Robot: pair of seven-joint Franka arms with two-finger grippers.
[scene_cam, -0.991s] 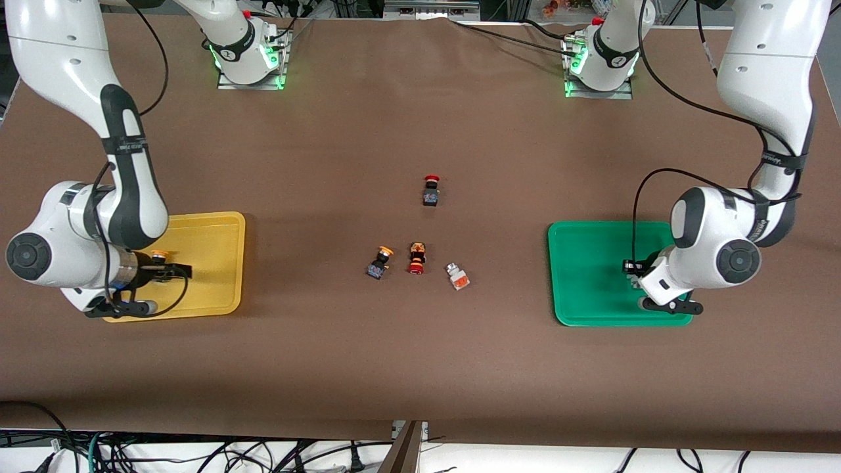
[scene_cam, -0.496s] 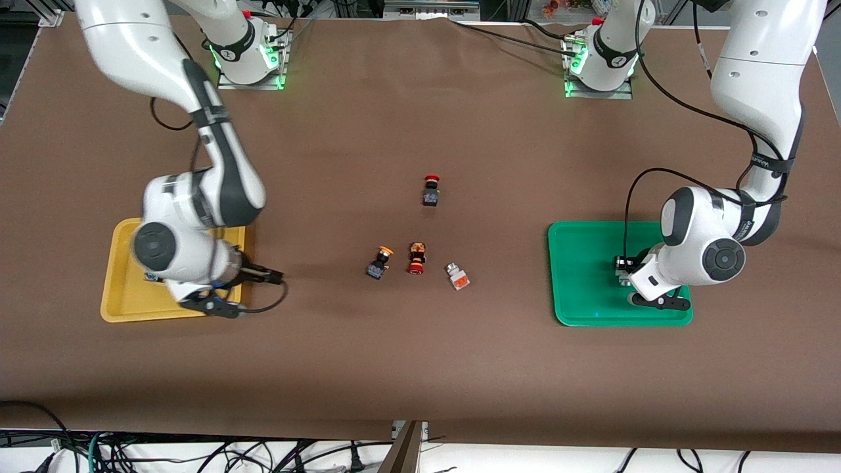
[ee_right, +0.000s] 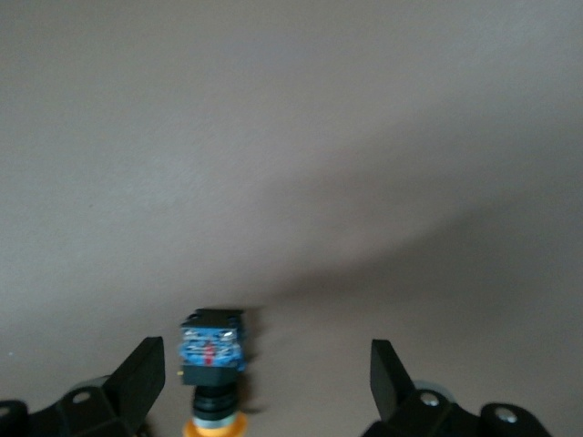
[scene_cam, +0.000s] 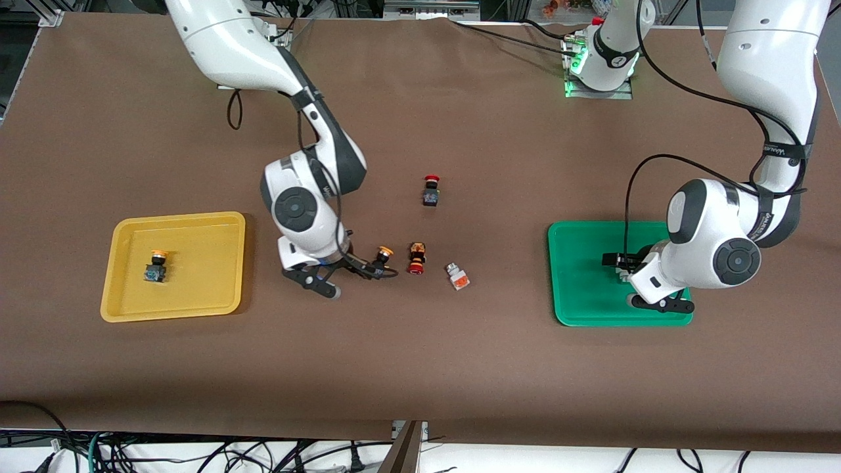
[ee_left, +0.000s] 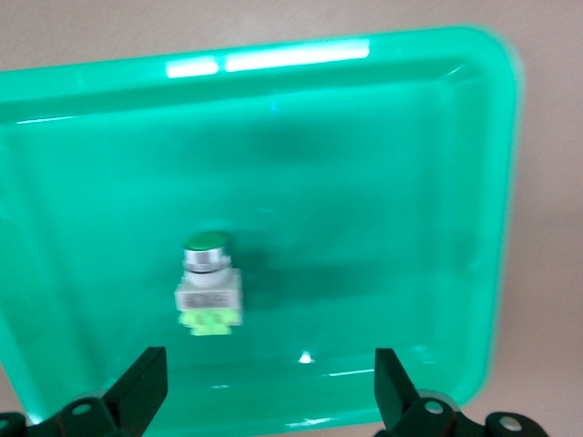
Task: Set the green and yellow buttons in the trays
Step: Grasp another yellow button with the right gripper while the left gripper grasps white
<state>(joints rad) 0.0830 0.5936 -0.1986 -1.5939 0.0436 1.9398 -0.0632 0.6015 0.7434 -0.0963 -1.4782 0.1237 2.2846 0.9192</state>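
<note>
The right gripper [scene_cam: 368, 270] hangs with fingers spread at a yellow-capped button [scene_cam: 382, 259], which has the red-and-orange button [scene_cam: 416, 257] just beside it and a white button [scene_cam: 458, 276] near, while bare worktop [scene_cam: 420, 368] lies open nearer the camera.

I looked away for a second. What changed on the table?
The right hand left the yellow tray, leaving a yellow button there, and swung to the yellow button on the table, fingers open. The left hand opened over the green tray; the table buttons have not moved.
</note>
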